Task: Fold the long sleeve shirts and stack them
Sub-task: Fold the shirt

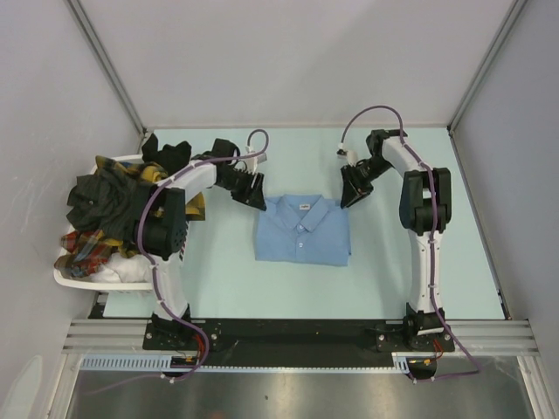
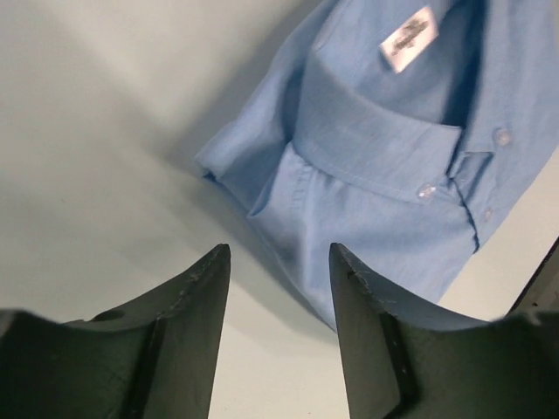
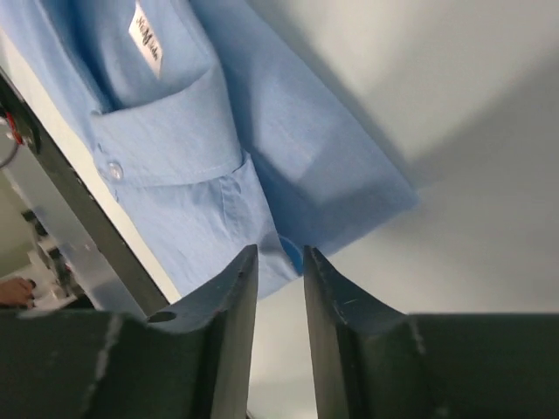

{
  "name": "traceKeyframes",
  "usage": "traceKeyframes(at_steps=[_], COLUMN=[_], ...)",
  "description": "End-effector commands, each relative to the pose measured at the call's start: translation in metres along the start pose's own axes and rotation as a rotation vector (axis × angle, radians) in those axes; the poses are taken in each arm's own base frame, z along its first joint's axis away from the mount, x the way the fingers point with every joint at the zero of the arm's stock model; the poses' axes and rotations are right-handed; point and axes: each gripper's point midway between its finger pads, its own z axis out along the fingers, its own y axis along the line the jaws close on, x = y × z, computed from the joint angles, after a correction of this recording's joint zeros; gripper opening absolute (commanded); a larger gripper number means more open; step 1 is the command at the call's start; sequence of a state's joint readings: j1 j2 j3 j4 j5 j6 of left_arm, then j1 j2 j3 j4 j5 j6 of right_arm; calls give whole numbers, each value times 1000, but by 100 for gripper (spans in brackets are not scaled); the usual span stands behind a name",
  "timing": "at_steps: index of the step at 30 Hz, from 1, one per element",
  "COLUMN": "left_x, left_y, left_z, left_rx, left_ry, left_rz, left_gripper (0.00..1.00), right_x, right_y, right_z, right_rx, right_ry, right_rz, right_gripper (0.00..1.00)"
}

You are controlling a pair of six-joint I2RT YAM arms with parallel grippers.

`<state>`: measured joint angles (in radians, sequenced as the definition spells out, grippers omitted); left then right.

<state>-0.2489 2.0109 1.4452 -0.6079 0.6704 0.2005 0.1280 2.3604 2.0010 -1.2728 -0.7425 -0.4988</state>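
A light blue long sleeve shirt (image 1: 303, 231) lies folded into a neat rectangle on the table, collar toward the far side. My left gripper (image 1: 255, 197) hovers at its far left corner. In the left wrist view the jaws (image 2: 279, 255) are open and hold nothing, with the shirt (image 2: 376, 175) just beyond the tips. My right gripper (image 1: 352, 194) is at the far right corner. Its jaws (image 3: 280, 255) stand a narrow gap apart and are empty, the shirt's edge (image 3: 183, 175) just past the tips. Dark, yellow plaid and red plaid shirts (image 1: 105, 209) are heaped in the basket.
The white slatted basket (image 1: 87, 281) sits at the table's left edge beside the left arm. Grey walls close in the pale green tabletop (image 1: 227, 279) on three sides. A black rail (image 1: 297, 332) with both arm bases runs along the near edge.
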Motion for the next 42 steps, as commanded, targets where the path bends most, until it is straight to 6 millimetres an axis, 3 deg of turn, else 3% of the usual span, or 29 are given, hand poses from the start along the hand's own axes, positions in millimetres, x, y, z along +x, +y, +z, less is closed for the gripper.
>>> traceKeyframes(at_steps=[1,2,3,5,7,8,9,10,12,13,15,16,23,29,36,42], left_x=[-69,-75,-83,-86,-88,-90,-102,-99,-115,-109,-118,-114,-104,-98,-89,-85], left_y=[-57,-67,-90,-110,-133,-138,-162,-159,-182,-180,-191,-189,-193,-178,-175,-173], left_z=[-43,-42,-36,-21,9,21,30,52,66,85,97,109,144,157,167,174], left_rx=[54,63,91,138,182,182,198,210,233,255,270,274,270,231,244,234], left_ry=[-206,-209,-200,-171,-112,-91,-103,-72,-101,-76,-93,-78,-57,-34,-11,1], left_rz=[315,369,439,549,642,659,716,703,736,713,732,712,744,763,770,766], left_gripper=[56,57,60,62,64,64,64,64,64,64,64,64,65,65,66,68], right_x=[-12,-4,-9,13,20,39,40,46,62,67,76,78,81,87,96,103], right_y=[2,18,4,16,9,11,7,6,1,0,-8,-11,-16,-12,-7,-1], right_z=[-31,-39,-55,-59,-59,-49,-46,-41,-23,-17,-3,1,19,32,43,37], right_rx=[-23,-84,-82,-136,-127,-135,-125,-130,-142,-149,-144,-143,-151,-177,-186,-197], right_ry=[-137,-176,-273,-324,-390,-379,-401,-400,-381,-374,-368,-368,-398,-373,-335,-310], right_rz=[120,167,188,339,402,455,459,487,567,600,661,677,707,728,752,747], right_gripper=[36,36,37,41,43,43,42,42,40,39,34,33,32,33,32,33])
